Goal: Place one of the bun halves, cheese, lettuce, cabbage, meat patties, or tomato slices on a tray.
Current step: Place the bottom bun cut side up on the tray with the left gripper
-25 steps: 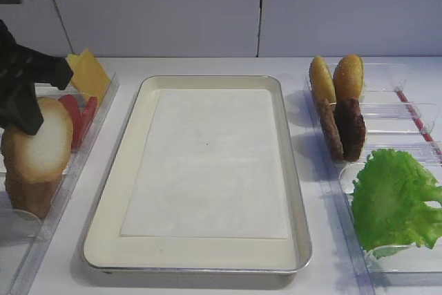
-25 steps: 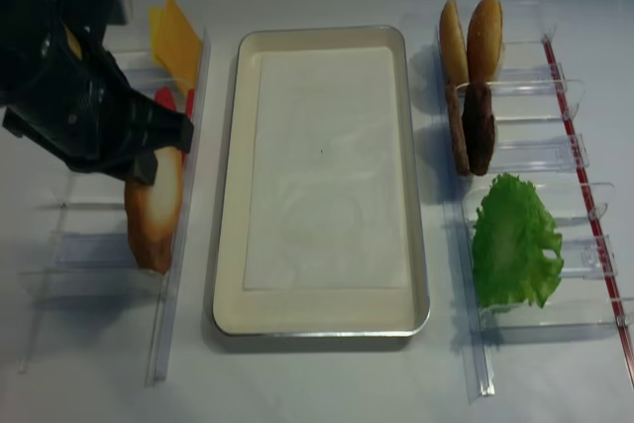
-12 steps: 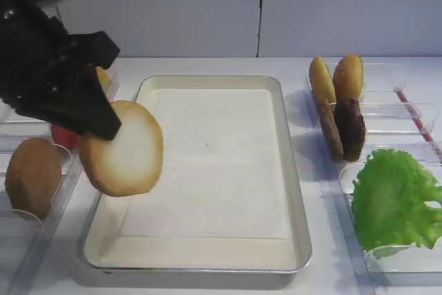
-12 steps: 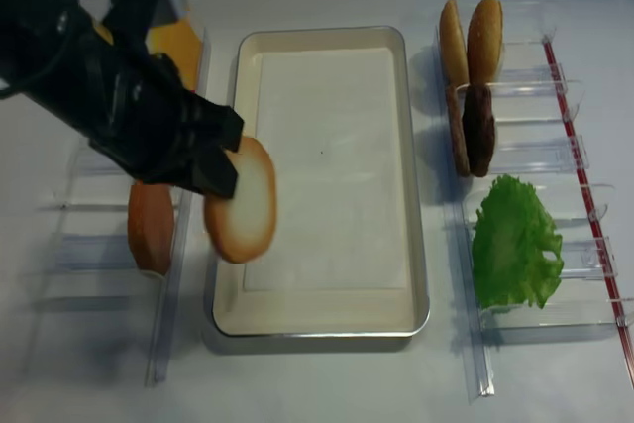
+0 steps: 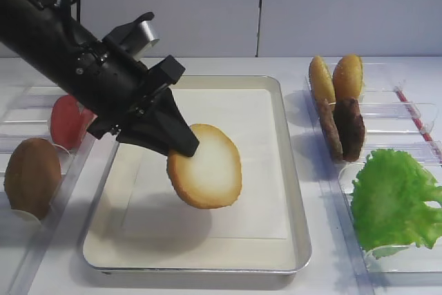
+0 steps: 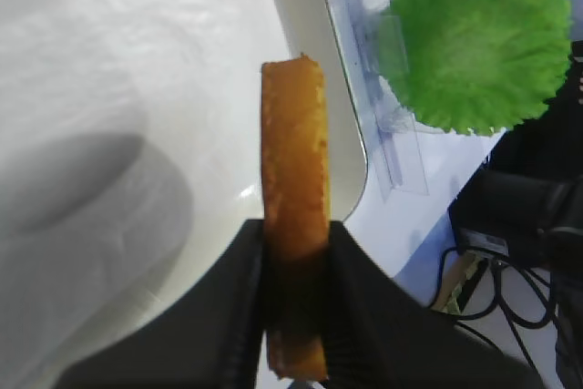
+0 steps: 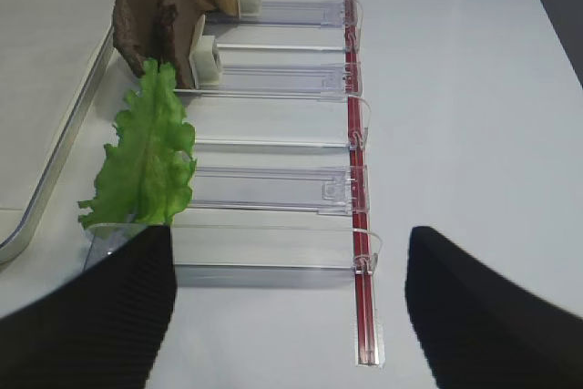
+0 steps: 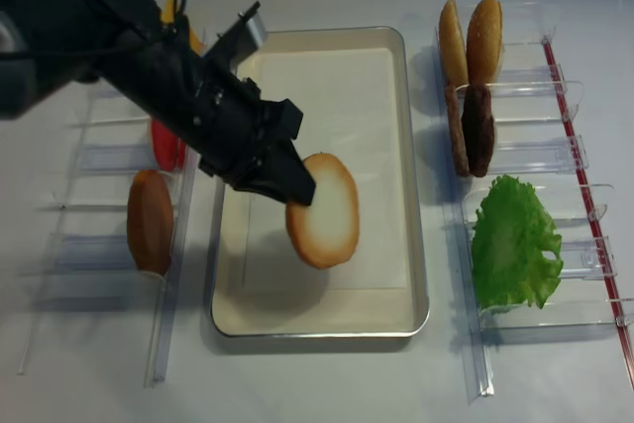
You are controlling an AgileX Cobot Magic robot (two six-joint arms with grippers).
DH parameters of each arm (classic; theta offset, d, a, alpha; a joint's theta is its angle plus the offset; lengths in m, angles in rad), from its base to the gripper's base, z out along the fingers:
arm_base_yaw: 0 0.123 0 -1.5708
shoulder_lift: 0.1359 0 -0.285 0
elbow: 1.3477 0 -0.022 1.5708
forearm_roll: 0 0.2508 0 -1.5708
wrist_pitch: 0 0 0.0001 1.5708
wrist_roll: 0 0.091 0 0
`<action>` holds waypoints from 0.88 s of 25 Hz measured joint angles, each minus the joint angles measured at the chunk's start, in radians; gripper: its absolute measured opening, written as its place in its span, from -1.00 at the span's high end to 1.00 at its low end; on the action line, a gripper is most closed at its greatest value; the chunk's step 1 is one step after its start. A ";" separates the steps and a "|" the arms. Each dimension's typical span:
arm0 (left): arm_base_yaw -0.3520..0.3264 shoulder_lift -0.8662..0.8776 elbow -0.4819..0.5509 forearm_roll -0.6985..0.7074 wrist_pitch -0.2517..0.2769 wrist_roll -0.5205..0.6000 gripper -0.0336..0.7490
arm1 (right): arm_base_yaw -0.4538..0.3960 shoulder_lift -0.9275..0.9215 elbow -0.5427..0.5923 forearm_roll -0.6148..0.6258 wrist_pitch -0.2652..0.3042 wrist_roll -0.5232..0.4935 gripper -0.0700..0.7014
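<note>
Pale cream on its cut face and golden-brown at the rim, the round flat bun half (image 5: 205,166) is clamped edge-on between the fingers of the left gripper (image 5: 181,144). A second ago it was held at the left edge of the frame, above the clear plastic holders (image 5: 34,170); it is now carried over the middle of the large rectangular cream-coloured tray (image 5: 285,164) with the silvery metal rim. It is suspended, tilted, above the white paper liner (image 5: 228,115), and a shadow is cast beneath it. Transfer is judged nearly complete; lowering and release remain.

The right gripper (image 7: 287,302) is seen in the wrist view with its fingers set wide apart and nothing between them, near the lower right holders.

Counts, as visible:
- One bun half in the grip.
- One all-brown domed bun half (image 5: 31,177), lower left.
- Two golden bun halves (image 5: 335,78), upper right.
- Two dark brown round meat patties (image 5: 343,128), standing on edge below them.
- One frilly bright green lettuce leaf (image 5: 394,198), lower right.
- Red tomato slices (image 5: 69,121), left; the number cannot be told.
- One tray.
</note>
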 joint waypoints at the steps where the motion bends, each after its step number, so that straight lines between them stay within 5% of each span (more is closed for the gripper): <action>1: 0.000 0.011 0.000 -0.009 -0.015 0.018 0.64 | 0.000 0.000 0.000 0.000 0.000 0.000 -0.59; 22: 0.040 0.175 0.000 -0.154 -0.032 0.173 0.64 | 0.000 0.000 0.000 0.000 0.002 0.000 -0.59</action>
